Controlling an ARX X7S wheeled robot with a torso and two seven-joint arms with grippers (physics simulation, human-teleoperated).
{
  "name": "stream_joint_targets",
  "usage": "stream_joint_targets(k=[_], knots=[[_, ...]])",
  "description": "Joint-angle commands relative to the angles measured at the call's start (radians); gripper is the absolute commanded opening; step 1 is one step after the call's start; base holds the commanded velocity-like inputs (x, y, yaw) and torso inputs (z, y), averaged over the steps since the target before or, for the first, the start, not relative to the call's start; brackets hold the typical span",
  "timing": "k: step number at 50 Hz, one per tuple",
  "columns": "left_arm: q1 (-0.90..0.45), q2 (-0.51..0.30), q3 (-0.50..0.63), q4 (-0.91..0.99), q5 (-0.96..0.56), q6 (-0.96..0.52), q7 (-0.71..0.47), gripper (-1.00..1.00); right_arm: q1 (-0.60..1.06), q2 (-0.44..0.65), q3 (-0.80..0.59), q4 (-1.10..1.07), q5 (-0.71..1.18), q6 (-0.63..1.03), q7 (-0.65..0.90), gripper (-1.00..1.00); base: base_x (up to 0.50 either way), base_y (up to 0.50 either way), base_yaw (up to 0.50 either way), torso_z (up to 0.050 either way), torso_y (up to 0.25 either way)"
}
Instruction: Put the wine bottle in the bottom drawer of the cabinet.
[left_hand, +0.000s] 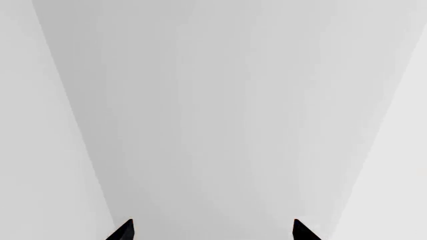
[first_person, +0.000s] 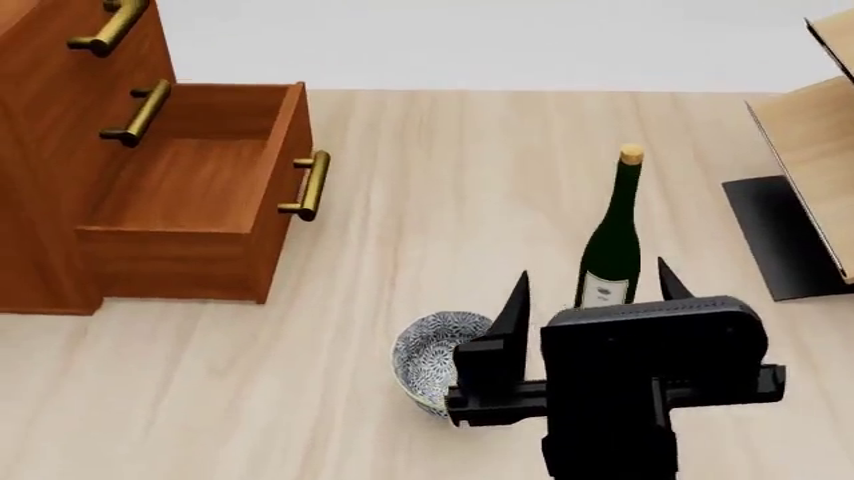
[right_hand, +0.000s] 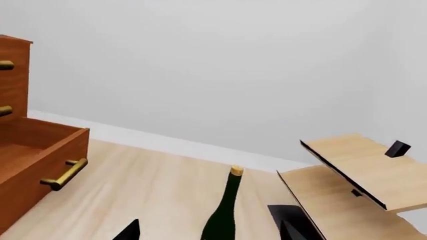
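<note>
The tall dark green glass wine bottle (first_person: 613, 240) with its tan cork and white label stands upright on the pale wood floor (first_person: 454, 180), at about four o'clock from the pulled-out reddish-brown bottom drawer (first_person: 200, 200) of the three-drawer wooden cabinet (first_person: 54, 150), well apart from it. The black right pincer (first_person: 594, 290) sits at six o'clock of the bottle, jaws spread wide to either side of its base, gripping nothing. A blue-patterned bowl (first_person: 434, 355) lies at eight o'clock of the bottle. A pale wood rack (first_person: 814, 150) on a black base stands at three o'clock. The left pincer (left_hand: 212, 231) shows only two parted tips facing blank grey, holding nothing.
</note>
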Motion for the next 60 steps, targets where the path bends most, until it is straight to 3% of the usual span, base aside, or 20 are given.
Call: stream_joint_targets(k=[1,60], knots=[[0.011,0.004,0.005,-0.001,0.006,0.005,0.007,1.00,0.001,-0.001,0.001,0.006,0.008,-0.004,0.002,1.00,0.14,0.18,0.00,0.000,0.000],[0.041,-0.004,0.034,0.011,-0.003,-0.008,-0.001,1.00,0.018,0.008,0.012,0.017,0.035,0.007,0.022,1.00,0.14,0.15,0.00,0.000,0.000]])
